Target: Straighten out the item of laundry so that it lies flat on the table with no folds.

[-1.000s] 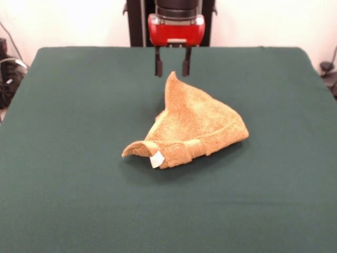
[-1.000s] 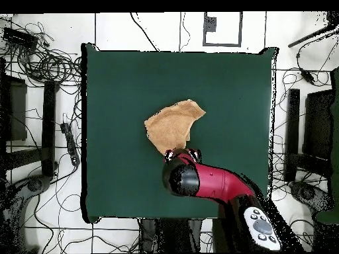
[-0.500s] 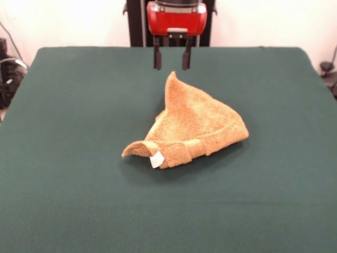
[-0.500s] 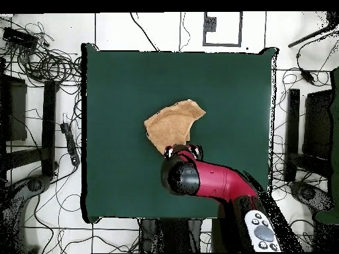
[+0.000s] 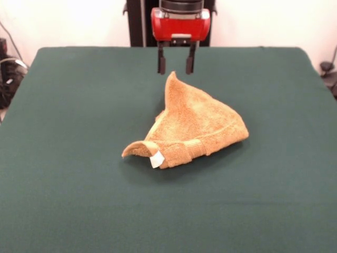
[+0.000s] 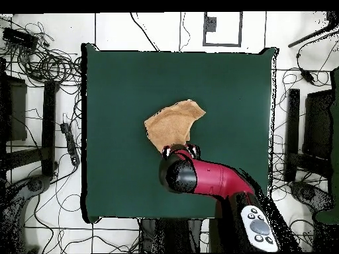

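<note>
Nearest the camera in the front view, the dark green bench (image 5: 79, 211) runs bare up to the towel (image 5: 192, 126), which sits near the middle of the cloth. The towel is orange-tan and crumpled into a rough triangle, not flat. Its closest corner curls up and over into a small roll at the left, and a small white tag (image 5: 156, 159) hangs just beside that roll. A woven band (image 5: 210, 143) crosses the low front edge toward the right-hand corner, which lies on the bench. Behind that, the cloth rises in a fold to a peak (image 5: 172, 78) that stands up off the surface.

Just beyond the peak hangs the end effector (image 5: 176, 64), its two dark fingers pointing down with a plain gap between them, holding nothing. The tips sit about level with the peak and do not touch it. Above them is the red wrist housing (image 5: 180, 23).

From overhead, the towel (image 6: 173, 124) lies near the bench centre, with the red arm (image 6: 215, 180) reaching in at its edge.
</note>
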{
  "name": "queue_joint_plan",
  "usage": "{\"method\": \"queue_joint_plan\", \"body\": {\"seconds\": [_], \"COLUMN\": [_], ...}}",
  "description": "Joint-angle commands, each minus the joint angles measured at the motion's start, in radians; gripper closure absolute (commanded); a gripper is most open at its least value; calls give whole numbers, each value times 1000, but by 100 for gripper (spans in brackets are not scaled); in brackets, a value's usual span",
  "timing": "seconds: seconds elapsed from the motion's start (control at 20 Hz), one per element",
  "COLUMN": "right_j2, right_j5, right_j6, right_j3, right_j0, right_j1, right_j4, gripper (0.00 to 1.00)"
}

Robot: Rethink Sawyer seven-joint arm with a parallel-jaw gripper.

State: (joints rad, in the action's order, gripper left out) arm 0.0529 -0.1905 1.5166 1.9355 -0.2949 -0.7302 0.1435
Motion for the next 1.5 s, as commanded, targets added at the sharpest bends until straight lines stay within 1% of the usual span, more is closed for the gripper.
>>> {"method": "queue_joint_plan", "body": {"seconds": [0.05, 0.45, 0.75, 1.1, 1.2, 1.5], "right_j2": [48, 56, 41, 43, 38, 11], "right_j5": [-20, -56, -85, -63, -53, -11], "right_j6": [172, 147, 130, 119, 120, 127], "right_j3": [-25, -19, -42, -34, -35, -62], "right_j0": [16, -1, 1, -18, -15, 1], "right_j1": [67, 49, 48, 60, 67, 132], "right_j4": [-36, -28, -21, -3, 1, 18], "gripper": [0, 0, 0, 0, 0, 0]}}
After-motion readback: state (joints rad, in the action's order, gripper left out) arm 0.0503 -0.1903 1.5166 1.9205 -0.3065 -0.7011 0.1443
